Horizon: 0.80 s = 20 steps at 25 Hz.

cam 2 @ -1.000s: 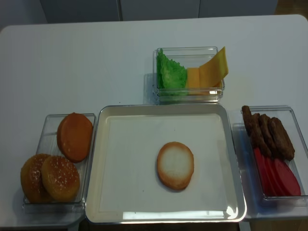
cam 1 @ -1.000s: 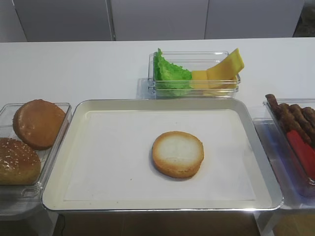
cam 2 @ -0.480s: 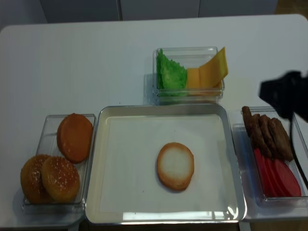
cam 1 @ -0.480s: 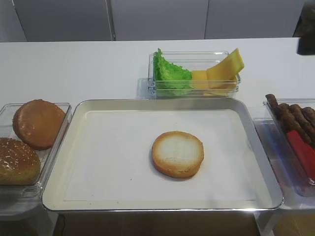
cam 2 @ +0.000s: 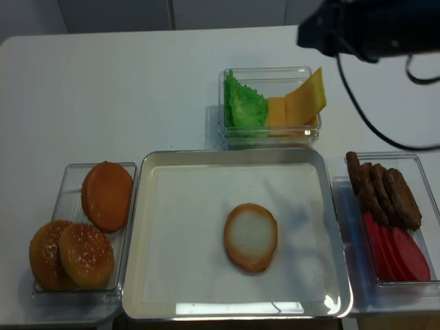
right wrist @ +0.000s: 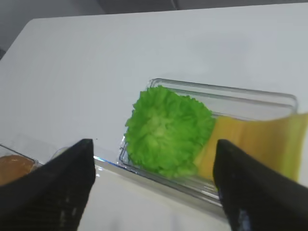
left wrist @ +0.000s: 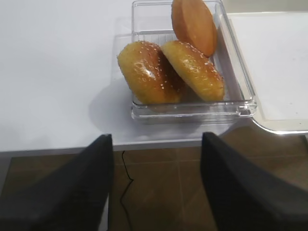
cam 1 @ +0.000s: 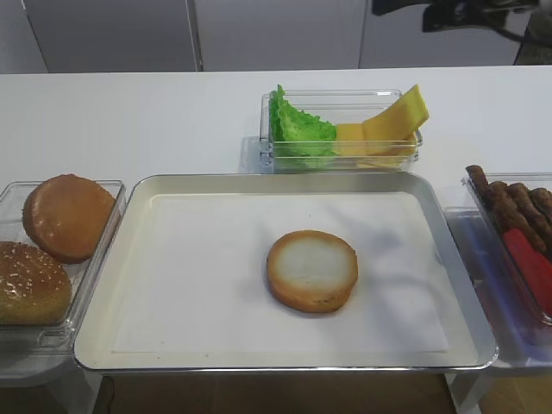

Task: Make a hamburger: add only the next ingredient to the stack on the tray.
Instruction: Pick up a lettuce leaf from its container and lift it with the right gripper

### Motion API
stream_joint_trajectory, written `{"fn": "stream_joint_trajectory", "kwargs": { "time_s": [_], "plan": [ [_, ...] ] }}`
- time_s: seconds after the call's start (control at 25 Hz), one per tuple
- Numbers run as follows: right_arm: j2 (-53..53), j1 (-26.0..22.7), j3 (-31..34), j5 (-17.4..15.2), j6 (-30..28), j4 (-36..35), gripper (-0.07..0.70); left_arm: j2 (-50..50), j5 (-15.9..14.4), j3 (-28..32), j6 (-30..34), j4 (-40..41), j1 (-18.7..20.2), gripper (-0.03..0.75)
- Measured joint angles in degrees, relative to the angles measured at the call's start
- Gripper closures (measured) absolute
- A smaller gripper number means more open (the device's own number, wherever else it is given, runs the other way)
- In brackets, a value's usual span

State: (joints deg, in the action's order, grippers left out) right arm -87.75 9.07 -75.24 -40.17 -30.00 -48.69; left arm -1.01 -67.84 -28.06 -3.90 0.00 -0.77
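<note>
The right gripper (right wrist: 153, 185) hangs wide apart above the lettuce leaf (right wrist: 166, 129), holding nothing. Descending right, it may snag the cheese slices (right wrist: 255, 142) touching the leaf, not reaching the bun half (cam 1: 311, 270).

Right arm (cam 2: 371, 27): matte black housing with a thin black cable (cam 2: 357, 103) looping below. Both grippers' fingers (right wrist: 57, 192) are black, broad, wedge-shaped and unmarked.

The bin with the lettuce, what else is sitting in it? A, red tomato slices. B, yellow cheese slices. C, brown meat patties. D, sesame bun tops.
B: in the clear bin behind the tray, the lettuce fills the left end and the yellow cheese slices lean at the right end; the right wrist view shows the same pairing.
</note>
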Motion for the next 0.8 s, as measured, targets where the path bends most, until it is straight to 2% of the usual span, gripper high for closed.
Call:
{"fn": "stream_joint_trajectory", "kwargs": {
  "time_s": [0.32,0.48,0.6,0.8],
  "plan": [
    [-18.7,7.0,-14.1,0.5,-0.3,-0.1,0.038,0.0,0.0,0.0,0.0,0.0,0.0,0.288],
    [-25.9,8.7,-20.0,-0.8,-0.6,-0.4,0.039,0.0,0.0,0.0,0.0,0.0,0.0,0.288],
    [-29.3,9.2,-22.6,-1.6,-0.6,-0.9,0.054,0.0,0.0,0.0,0.0,0.0,0.0,0.288],
    [-31.7,9.2,-23.5,-2.2,-0.7,-1.5,0.118,0.0,0.0,0.0,0.0,0.0,0.0,0.288]
  ]
}}
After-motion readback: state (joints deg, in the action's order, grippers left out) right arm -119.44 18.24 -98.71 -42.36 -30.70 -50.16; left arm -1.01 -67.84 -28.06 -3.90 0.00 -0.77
